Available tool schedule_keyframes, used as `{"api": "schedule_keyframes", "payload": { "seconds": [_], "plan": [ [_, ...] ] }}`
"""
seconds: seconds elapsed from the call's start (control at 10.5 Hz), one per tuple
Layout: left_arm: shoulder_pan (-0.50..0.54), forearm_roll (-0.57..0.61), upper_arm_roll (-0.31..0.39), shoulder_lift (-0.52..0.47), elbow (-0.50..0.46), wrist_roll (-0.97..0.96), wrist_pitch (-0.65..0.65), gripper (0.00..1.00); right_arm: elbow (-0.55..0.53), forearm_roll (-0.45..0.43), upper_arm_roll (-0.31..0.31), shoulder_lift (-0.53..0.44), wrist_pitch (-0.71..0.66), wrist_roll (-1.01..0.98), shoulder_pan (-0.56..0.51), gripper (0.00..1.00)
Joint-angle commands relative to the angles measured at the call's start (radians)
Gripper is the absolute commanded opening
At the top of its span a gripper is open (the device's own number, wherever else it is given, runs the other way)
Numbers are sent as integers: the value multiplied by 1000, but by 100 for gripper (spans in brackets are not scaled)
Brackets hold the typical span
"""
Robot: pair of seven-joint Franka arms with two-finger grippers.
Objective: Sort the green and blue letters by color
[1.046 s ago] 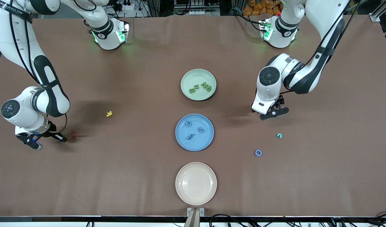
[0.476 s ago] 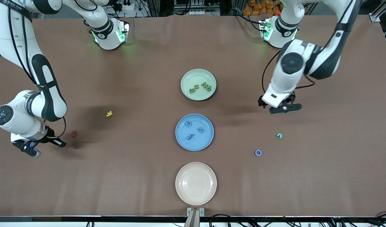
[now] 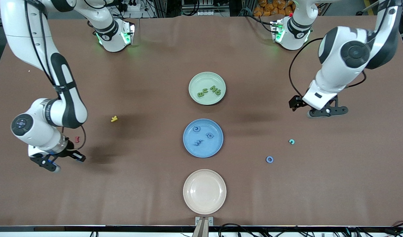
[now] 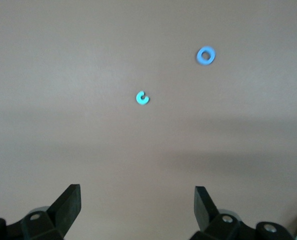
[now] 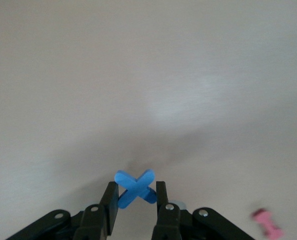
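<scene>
Front view: three plates sit in a row at mid-table. The green plate (image 3: 207, 88) is farthest from the camera and holds the green letters (image 3: 208, 91). The blue plate (image 3: 203, 138) lies next and holds three blue letters (image 3: 203, 135). The beige plate (image 3: 204, 191) is nearest the camera. Toward the left arm's end of the table lie a teal letter (image 3: 291, 142) and, nearer the camera, a blue ring (image 3: 269, 159), apart from each other. The left gripper (image 3: 327, 111) hangs above bare table at that end. The right gripper (image 3: 58, 159) is above the table toward the right arm's end, with a red letter (image 3: 77, 139) just beside the arm. A yellow letter (image 3: 114, 118) lies farther from the camera, between the red letter and the plates.

Left wrist view: fingers (image 4: 68, 205) spread wide, nothing between them. The teal letter (image 4: 142, 98) and blue ring (image 4: 205, 55) lie on the table below.

Right wrist view: fingers (image 5: 110, 201) are narrow, pinching a blue cross (image 5: 135, 187). The red letter (image 5: 268, 224) shows on the table.
</scene>
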Motion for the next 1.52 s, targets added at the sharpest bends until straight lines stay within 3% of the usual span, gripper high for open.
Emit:
{"api": "schedule_keyframes", "payload": {
  "seconds": [0.0,0.48,0.67,0.95,1.24,1.33,1.43],
  "plan": [
    [-16,-97,76,8,132,97,-126,100,65,81,-4,-3,-14,15,124,11],
    [-24,-126,179,7,400,119,-351,100,162,123,-4,50,-11,45,367,11],
    [-21,-214,207,11,476,115,-416,100,193,121,-3,70,-4,82,451,11],
    [-20,-206,167,80,627,113,-544,100,242,121,22,112,2,96,543,14],
    [-24,-104,117,76,632,114,-557,100,299,117,62,182,43,162,600,17],
    [-23,-94,109,70,632,116,-557,100,300,115,62,194,52,197,625,27],
    [-23,-103,104,68,632,116,-557,100,302,109,60,196,52,231,637,47]
  ]
}}
